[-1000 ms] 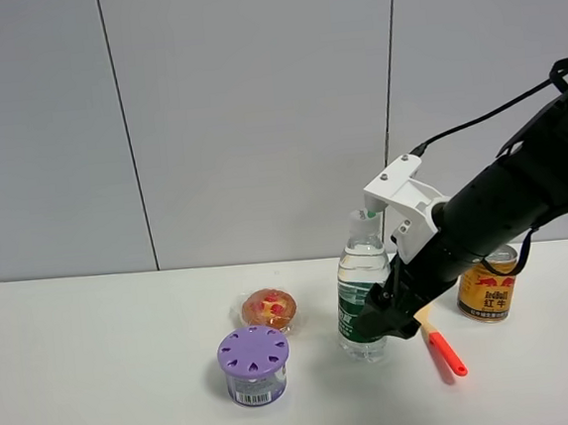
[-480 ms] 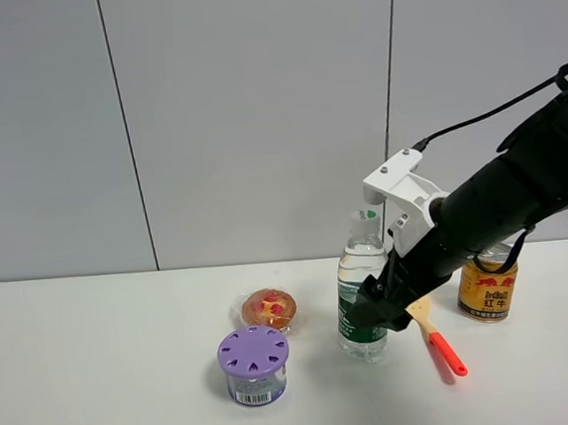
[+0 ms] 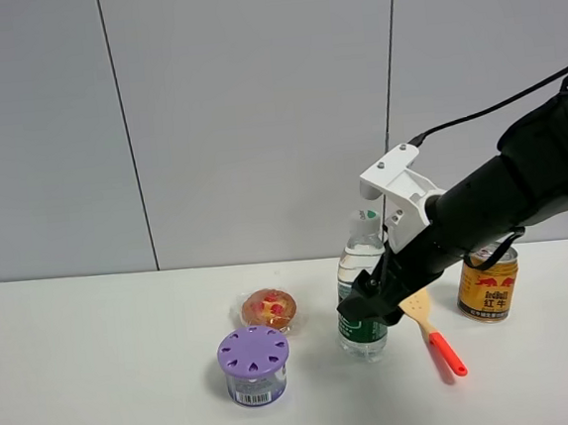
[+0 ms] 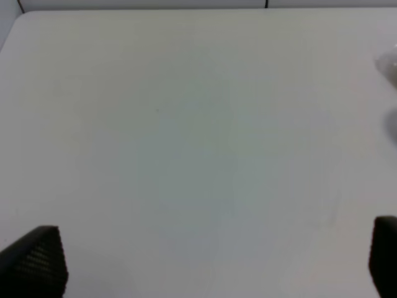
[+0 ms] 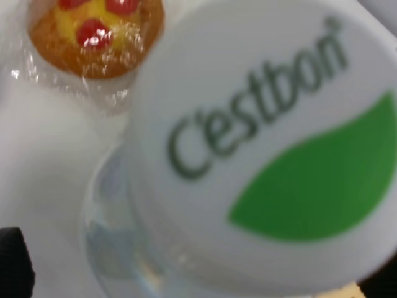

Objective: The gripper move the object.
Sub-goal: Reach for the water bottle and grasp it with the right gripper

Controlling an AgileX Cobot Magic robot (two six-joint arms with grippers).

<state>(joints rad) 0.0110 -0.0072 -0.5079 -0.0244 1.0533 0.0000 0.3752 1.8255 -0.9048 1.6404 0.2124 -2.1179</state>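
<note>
The clear water bottle, with a white cap and a dark green label, stands upright on the white table, right of centre. My right gripper is at the bottle's label, with a black jaw on either side and set wide apart. In the right wrist view the bottle's cap fills the frame and the black fingertips sit at the picture's corners. My left gripper is open and empty over bare table. It does not show in the exterior view.
A purple-lidded jar stands front left of the bottle. A wrapped pastry lies just left of it and also shows in the right wrist view. A spatula with an orange handle and a gold can are to the right.
My right arm has moved left and its gripper has slid further across the bottle's label. The bottle stands where it was.
</note>
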